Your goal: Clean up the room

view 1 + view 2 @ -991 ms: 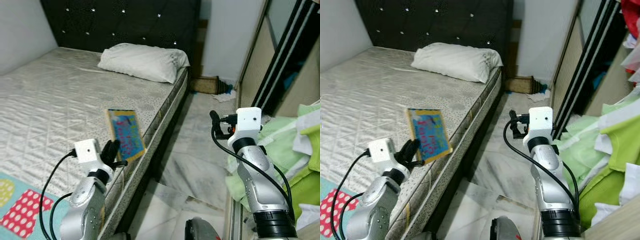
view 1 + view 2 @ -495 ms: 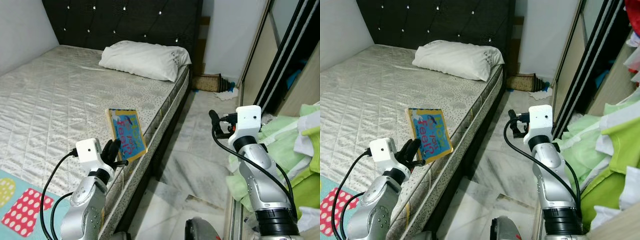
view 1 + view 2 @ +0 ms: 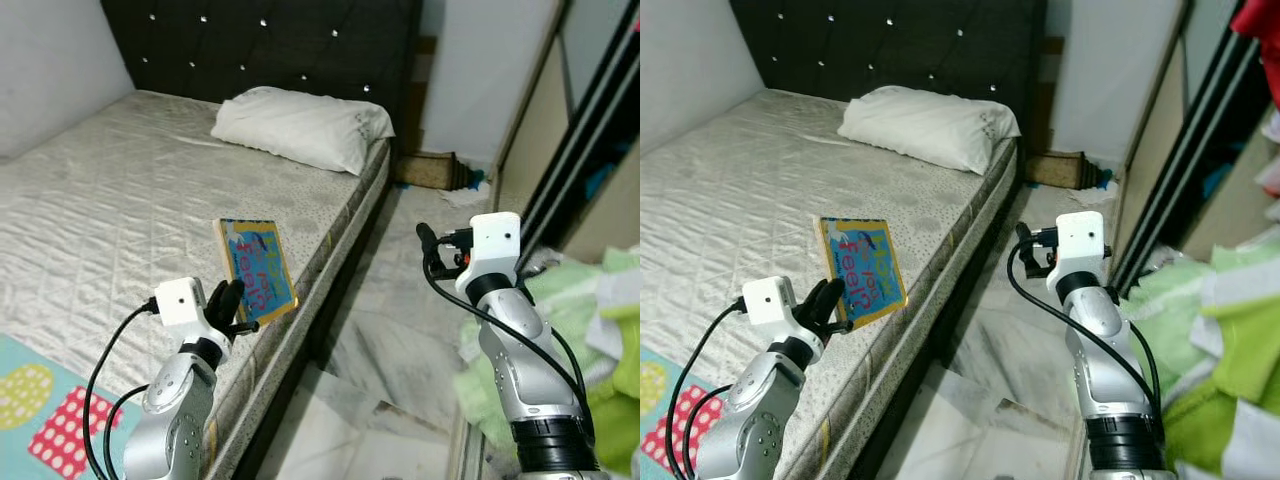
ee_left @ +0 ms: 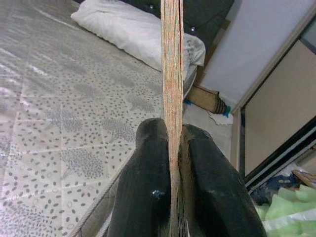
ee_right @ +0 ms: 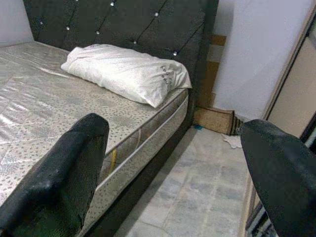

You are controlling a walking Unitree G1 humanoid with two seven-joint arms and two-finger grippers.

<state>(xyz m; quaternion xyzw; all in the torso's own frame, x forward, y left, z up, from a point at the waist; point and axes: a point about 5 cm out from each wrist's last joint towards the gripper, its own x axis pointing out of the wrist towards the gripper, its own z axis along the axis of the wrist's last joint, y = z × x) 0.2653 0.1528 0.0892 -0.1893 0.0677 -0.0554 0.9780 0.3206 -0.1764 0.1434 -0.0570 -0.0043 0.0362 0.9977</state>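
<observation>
Fingers of the left gripper [image 4: 170,163] are pressed onto the lower edge of a thin, yellow-bordered blue picture book [image 3: 256,268], one black finger [image 4: 143,187] on each cover, and we hold it upright over the near right edge of the grey quilted mattress [image 3: 110,200]. Our right gripper [image 5: 173,163] hangs free over the pale marble floor [image 3: 400,320] to the right of the bed, its jaws spread wide and holding nothing.

We judge the step in hand to be carrying the book to wherever it belongs. The pinch sits low on a tall, flat thing, so we should keep the wrist level and move slowly, or the book may swing or slip. If it is to be laid down, we should lower it flat before we let go.

Farther off, a white pillow [image 3: 300,125] lies against the dark tufted headboard [image 3: 270,45]. A heap of green clothes [image 3: 1230,340] at the right is cut off by the frame. We can read the cover, and no shelf or other place for the book can be made out.
</observation>
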